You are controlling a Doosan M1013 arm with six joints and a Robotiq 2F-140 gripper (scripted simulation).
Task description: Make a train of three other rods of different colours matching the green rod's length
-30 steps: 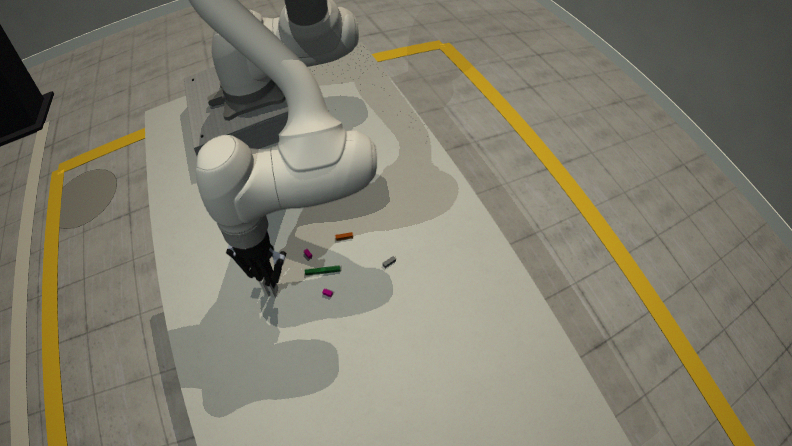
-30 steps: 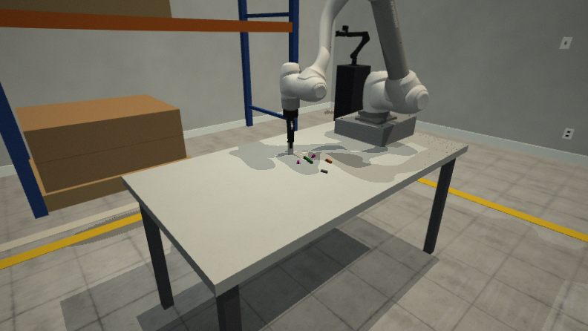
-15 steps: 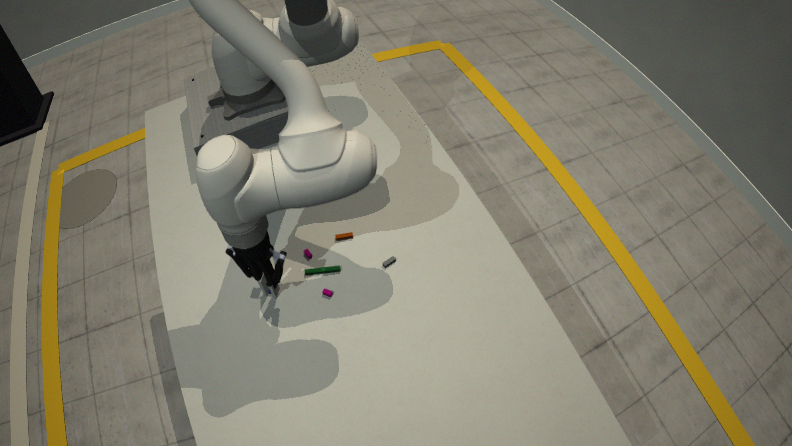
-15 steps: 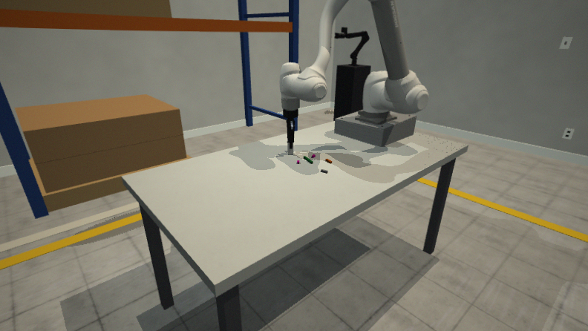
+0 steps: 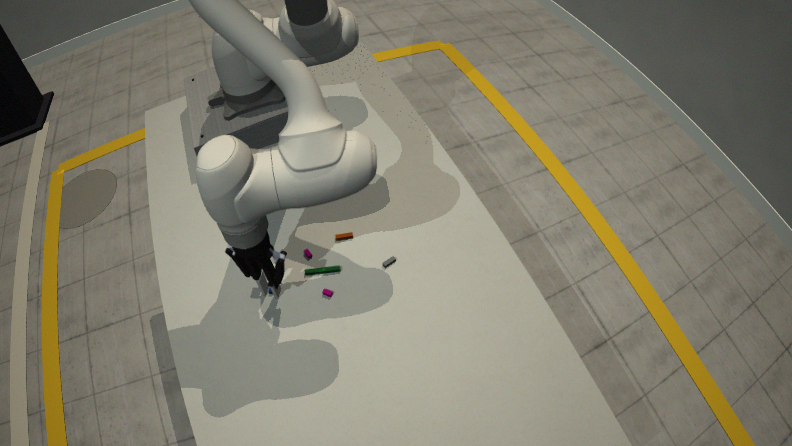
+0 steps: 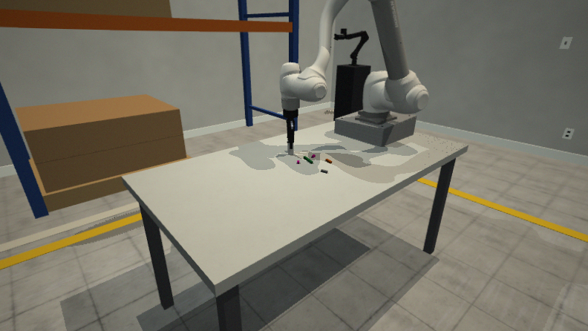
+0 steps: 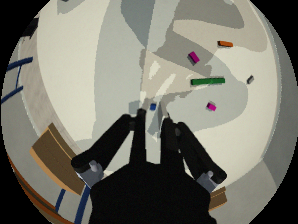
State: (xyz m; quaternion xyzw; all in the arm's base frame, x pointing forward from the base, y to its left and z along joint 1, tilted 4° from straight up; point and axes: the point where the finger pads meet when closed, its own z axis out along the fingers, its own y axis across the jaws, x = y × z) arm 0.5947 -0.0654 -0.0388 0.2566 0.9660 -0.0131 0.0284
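Note:
The green rod (image 5: pixel 322 270) (image 6: pixel 307 159) (image 7: pixel 208 82) lies flat on the table (image 5: pixel 443 360) (image 6: pixel 246 205). One magenta rod (image 5: pixel 307 253) (image 7: pixel 193 56) lies behind it, and a second magenta rod (image 5: pixel 327 292) (image 7: pixel 212 106) lies in front. The orange rod (image 5: pixel 344 236) (image 6: pixel 328 160) (image 7: pixel 225 44) and the grey rod (image 5: pixel 389 262) (image 6: pixel 324 171) (image 7: pixel 250 79) lie farther right. A small blue rod (image 5: pixel 270 289) (image 7: pixel 152 106) rests on the table left of the green rod. My gripper (image 5: pixel 271 286) (image 6: pixel 290 151) (image 7: pixel 153 106) stands upright over the blue rod, its fingers slightly apart around it and low at the table.
The arm's grey base (image 6: pixel 372 127) stands at the far end of the table. Cardboard boxes (image 6: pixel 99 135) and a blue rack (image 6: pixel 246 61) stand beyond the table's left side. Yellow floor lines (image 5: pixel 609 232) run around the table.

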